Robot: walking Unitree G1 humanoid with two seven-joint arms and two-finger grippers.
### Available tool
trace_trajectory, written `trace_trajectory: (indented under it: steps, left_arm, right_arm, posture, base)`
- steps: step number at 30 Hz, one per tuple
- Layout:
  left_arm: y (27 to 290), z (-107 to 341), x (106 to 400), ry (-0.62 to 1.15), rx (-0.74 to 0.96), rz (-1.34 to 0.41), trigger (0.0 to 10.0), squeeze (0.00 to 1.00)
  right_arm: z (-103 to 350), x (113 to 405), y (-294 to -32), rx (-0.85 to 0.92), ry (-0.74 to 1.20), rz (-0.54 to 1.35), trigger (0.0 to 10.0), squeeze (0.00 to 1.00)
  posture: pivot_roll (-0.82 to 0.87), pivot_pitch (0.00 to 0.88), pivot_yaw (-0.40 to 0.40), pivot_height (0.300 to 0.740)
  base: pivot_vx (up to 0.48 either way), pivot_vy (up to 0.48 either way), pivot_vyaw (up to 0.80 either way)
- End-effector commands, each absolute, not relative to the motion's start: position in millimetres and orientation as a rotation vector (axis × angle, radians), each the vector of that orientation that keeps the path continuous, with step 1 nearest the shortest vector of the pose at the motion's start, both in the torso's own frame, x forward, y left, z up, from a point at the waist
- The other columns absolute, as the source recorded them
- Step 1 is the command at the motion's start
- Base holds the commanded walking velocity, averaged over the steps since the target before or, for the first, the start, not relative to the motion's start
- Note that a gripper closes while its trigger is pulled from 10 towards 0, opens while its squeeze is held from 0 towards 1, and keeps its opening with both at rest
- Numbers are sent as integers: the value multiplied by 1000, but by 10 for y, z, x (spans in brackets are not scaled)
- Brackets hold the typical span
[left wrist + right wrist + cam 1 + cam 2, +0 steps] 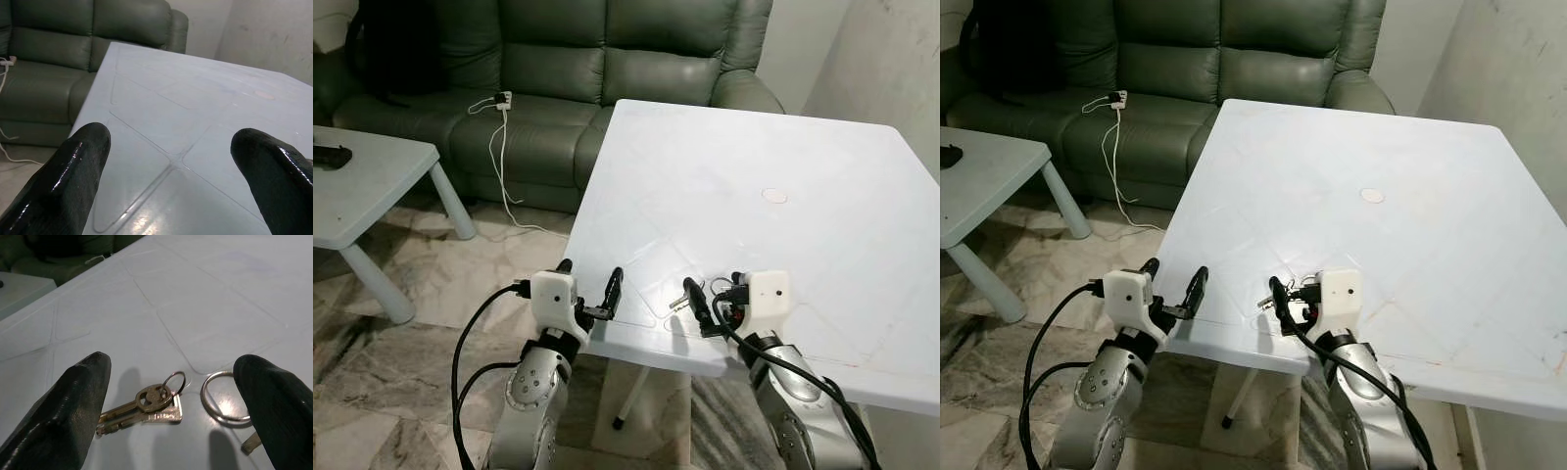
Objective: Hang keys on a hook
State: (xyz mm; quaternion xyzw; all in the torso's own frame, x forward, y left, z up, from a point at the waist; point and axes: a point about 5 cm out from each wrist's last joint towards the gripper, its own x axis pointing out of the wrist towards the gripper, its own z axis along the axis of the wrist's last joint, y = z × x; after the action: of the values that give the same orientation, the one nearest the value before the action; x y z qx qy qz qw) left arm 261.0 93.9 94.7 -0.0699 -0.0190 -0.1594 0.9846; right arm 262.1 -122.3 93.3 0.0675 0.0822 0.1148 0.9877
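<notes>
Brass-coloured keys (142, 410) lie flat on the white bench (783, 157) near its front edge, a larger split ring (222, 396) just beside them at about three o'clock. The right gripper (171, 404) straddles them with its fingers spread wide and nothing held. The left gripper (590, 287) hovers at the bench's corner, also wide and empty. To grasp well, I'd lower the right squarely and pinch the key bows, keeping the ring free for hooking.

Even, soft indoor light throughout; head views sharp. Pale glare is seen on the table (146, 215) near edge. Soft shadows are cast beside the keys (146, 409). Claw fingers (73, 406) are rendered close and blurred.
</notes>
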Motion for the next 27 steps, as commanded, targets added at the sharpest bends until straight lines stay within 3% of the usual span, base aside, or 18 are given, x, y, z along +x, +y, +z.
trace_trajectory:
  steps: [1,27]
  left_arm:
    - [822,1005,2585,-53,-177,-349,10000,0]
    - [812,1020,2516,-4,-185,-373,10000,0]
  right_arm:
    - [981,2628,-1197,138,156,223,10000,0]
    - [1050,2709,-1011,164,161,104,10000,0]
  posture:
    - [-20,56,-76,740]
    - [-5,87,-57,740]
  base:
    - [0,0,0]
    - [0,0,0]
